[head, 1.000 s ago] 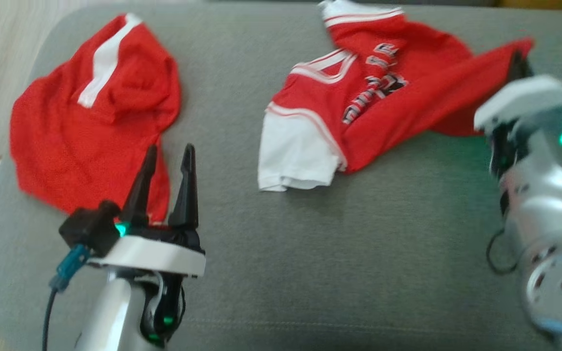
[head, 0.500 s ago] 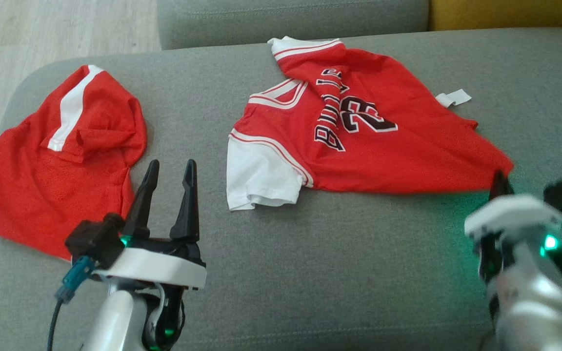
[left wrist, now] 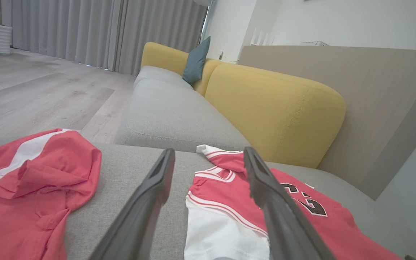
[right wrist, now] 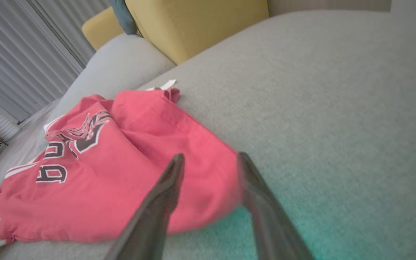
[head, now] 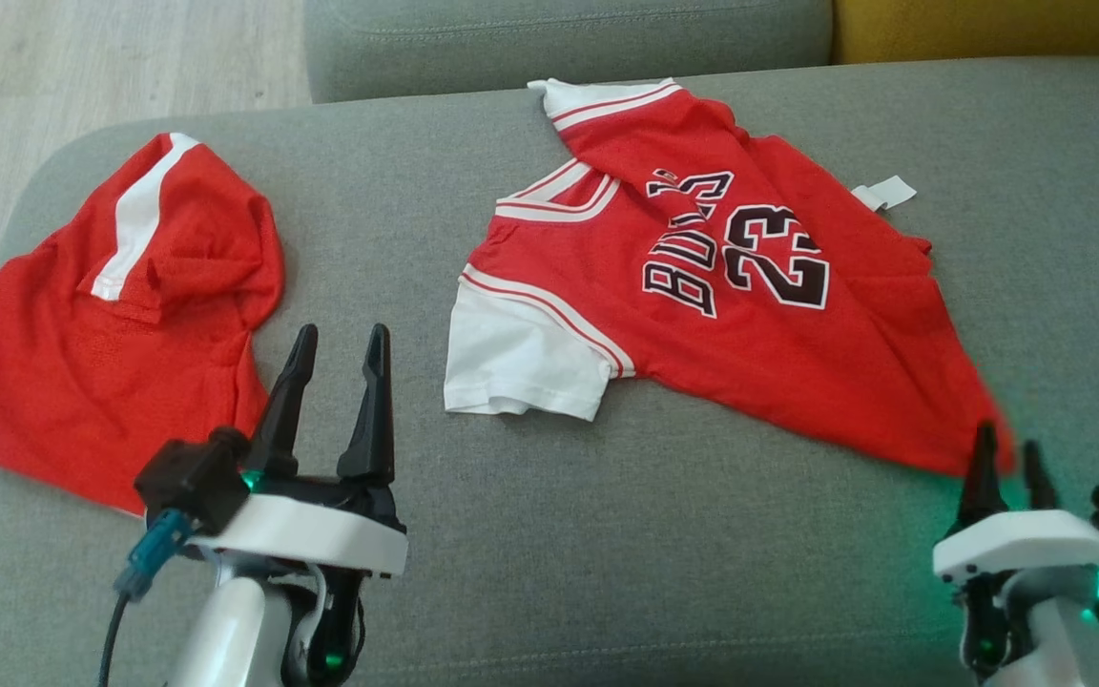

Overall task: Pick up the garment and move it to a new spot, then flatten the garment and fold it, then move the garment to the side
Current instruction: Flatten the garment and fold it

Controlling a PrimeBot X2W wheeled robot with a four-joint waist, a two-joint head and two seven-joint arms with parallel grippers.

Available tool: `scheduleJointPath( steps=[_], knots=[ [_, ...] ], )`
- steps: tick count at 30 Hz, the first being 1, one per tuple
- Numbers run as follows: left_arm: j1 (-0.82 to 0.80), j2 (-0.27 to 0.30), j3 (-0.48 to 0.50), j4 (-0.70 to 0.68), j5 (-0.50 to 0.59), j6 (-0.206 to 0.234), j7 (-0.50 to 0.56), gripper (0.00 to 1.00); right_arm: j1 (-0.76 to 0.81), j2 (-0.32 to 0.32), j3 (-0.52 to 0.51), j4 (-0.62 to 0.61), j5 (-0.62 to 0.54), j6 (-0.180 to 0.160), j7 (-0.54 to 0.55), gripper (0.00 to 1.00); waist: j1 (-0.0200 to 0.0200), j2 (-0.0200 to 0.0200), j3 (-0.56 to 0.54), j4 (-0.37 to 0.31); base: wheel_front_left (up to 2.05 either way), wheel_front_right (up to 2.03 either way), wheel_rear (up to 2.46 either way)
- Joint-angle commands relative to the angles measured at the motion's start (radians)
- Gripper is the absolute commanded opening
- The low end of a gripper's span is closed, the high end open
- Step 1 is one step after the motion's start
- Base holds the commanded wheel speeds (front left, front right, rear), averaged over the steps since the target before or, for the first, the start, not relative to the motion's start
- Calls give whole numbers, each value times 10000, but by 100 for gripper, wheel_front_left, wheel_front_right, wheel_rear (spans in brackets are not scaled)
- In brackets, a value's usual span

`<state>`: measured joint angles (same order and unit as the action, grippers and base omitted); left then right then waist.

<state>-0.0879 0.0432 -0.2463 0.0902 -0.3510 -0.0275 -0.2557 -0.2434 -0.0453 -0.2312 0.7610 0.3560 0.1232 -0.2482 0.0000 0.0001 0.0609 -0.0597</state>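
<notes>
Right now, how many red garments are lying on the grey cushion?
2: a numbered jersey right of centre, a crumpled garment at the far left. None seems hidden.

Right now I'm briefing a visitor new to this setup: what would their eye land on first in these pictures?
The red jersey with the black 23 stands out first, spread mid-seat on the grey sofa. A second red garment with a white stripe lies crumpled at the seat's left end, beside the open left gripper. The right gripper stands open at the jersey's near right corner.
</notes>
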Motion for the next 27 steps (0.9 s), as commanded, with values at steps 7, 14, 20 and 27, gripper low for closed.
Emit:
scheduleJointPath(
  steps=[7,14,20,27],
  knots=[
    [-288,70,277,-311,178,-28,-61,100,494,-49,1111,-2211,-182,75,-135,100,0,-1,-9,28,0,0,0],
    [-263,70,137,-304,198,-32,-61,100,1212,-49,2259,-4611,-533,75,-112,100,0,-1,-57,90,0,0,0],
    [-273,70,66,-279,189,-17,-61,100,1777,-49,2458,-5622,-803,75,312,100,0,-1,-94,194,0,0,0],
    [-436,70,-248,8,178,-78,-61,100,1956,-49,2292,-6205,-785,75,567,100,0,-1,86,100,0,0,0]
  ],
)
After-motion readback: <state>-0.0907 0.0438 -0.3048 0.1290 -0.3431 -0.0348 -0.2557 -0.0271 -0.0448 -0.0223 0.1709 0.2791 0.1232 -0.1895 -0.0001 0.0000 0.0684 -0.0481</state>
